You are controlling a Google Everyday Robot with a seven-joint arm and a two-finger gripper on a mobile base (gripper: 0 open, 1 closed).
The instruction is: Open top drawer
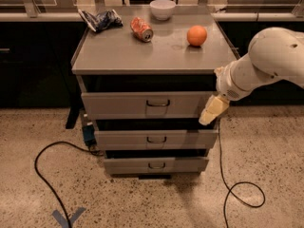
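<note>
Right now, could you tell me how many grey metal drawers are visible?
3, stacked: top drawer, middle drawer, bottom drawer. The cream gripper hangs beside the top drawer's right end.

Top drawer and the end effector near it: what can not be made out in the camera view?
Camera view, each item:
Top drawer: its inside is hidden in shadow under the cabinet top.
End effector, at the drawer's right end: contact with the front is unclear.
Arm: cut off by the right edge.
</note>
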